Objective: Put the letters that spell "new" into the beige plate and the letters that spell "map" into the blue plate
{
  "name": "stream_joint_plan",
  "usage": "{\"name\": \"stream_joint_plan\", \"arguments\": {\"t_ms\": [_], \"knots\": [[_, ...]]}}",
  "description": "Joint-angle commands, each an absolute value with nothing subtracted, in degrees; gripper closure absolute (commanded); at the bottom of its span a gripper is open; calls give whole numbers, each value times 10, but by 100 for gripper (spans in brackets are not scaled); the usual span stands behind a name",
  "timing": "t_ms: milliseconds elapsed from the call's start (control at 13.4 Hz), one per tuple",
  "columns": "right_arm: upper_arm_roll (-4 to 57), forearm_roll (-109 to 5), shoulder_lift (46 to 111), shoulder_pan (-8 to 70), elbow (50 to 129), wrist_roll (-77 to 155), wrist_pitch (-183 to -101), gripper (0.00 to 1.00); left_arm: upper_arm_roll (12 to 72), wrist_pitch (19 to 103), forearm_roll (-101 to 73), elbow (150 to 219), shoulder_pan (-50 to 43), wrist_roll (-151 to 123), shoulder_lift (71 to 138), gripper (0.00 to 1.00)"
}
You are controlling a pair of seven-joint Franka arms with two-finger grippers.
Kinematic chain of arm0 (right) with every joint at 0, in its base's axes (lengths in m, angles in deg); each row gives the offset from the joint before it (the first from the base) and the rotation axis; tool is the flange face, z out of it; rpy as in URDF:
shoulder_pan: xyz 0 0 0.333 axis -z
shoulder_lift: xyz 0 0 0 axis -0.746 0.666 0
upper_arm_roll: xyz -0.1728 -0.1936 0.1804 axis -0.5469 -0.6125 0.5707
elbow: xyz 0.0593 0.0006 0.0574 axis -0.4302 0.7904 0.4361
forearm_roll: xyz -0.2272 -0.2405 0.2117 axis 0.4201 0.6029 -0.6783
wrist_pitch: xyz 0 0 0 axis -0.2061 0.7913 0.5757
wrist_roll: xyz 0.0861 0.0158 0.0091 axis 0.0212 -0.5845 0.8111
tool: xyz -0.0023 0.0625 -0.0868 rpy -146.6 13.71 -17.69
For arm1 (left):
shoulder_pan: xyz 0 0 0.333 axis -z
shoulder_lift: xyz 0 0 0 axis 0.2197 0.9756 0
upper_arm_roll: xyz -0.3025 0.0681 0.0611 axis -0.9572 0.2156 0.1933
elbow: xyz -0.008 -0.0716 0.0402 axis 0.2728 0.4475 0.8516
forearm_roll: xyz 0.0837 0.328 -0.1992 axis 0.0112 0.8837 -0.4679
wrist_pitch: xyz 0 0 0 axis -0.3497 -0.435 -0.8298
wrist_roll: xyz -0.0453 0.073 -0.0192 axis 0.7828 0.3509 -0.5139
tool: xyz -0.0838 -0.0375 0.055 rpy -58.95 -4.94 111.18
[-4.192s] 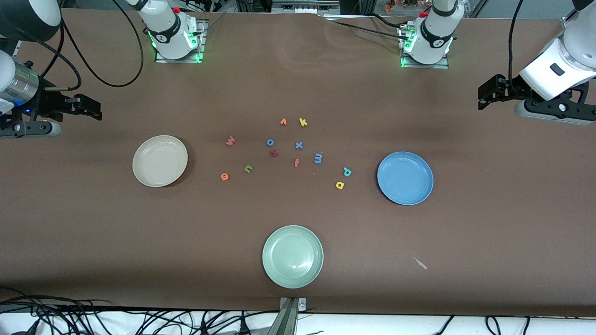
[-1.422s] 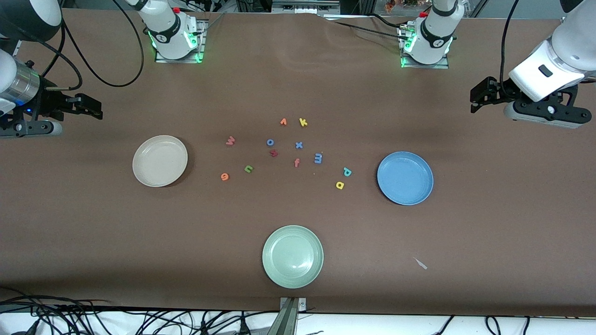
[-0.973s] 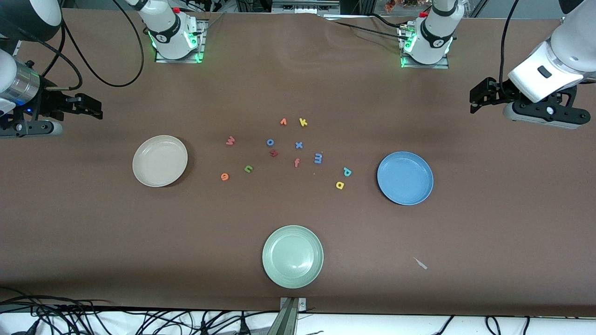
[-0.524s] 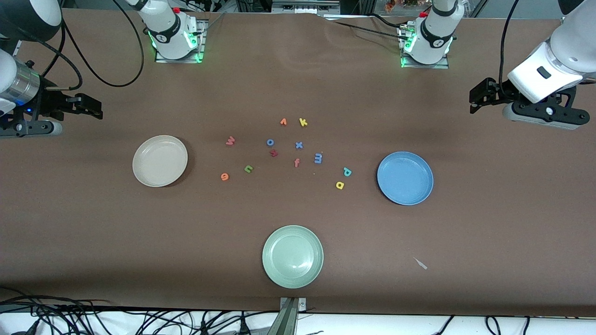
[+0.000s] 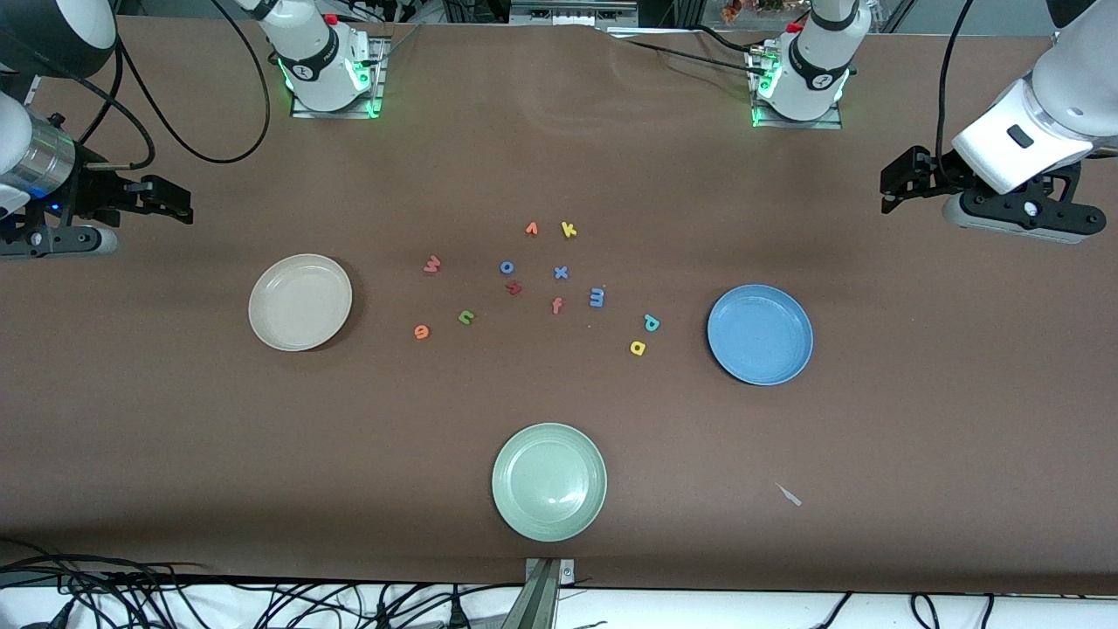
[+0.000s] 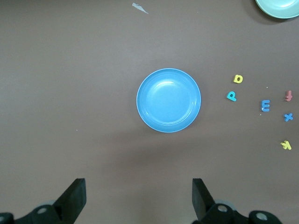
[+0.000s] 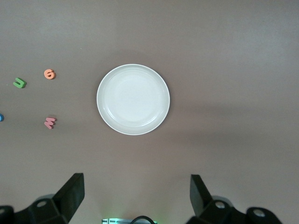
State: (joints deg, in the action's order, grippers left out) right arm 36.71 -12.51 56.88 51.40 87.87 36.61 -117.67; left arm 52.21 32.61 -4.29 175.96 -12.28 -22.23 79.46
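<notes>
The beige plate (image 5: 300,302) lies toward the right arm's end, the blue plate (image 5: 760,335) toward the left arm's end. Between them lie the pink w (image 5: 431,264), green n (image 5: 466,317), orange e (image 5: 422,331), blue m (image 5: 596,297), teal p (image 5: 651,322) and yellow a (image 5: 638,348). My right gripper (image 5: 181,203) hangs open and empty, high over the table's end by the beige plate (image 7: 133,99). My left gripper (image 5: 889,185) hangs open and empty over the other end, with the blue plate (image 6: 168,100) in its wrist view.
A pale green plate (image 5: 549,481) sits nearest the front camera. Other letters lie among the task's: orange v (image 5: 531,229), yellow k (image 5: 569,230), blue o (image 5: 507,267), blue x (image 5: 561,273), a dark red letter (image 5: 514,287), pink f (image 5: 556,305). A white scrap (image 5: 789,494) lies on the cloth.
Since the earliest frame my left gripper has shifted a little toward the table's middle; over the last second it holds still. The right arm, the letters and the plates have not moved.
</notes>
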Motion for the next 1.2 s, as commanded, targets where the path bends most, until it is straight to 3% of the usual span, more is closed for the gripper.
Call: {"name": "stream_joint_plan", "arguments": {"t_ms": [0,1123], "knots": [[371,-132,562,518,881,373,-1171,0,521,322,-34,1743,-122,-234,803,0],[370,-132,562,518,881,372,-1167,0,516,313,-59,1743,-120,-235,825,0]]}}
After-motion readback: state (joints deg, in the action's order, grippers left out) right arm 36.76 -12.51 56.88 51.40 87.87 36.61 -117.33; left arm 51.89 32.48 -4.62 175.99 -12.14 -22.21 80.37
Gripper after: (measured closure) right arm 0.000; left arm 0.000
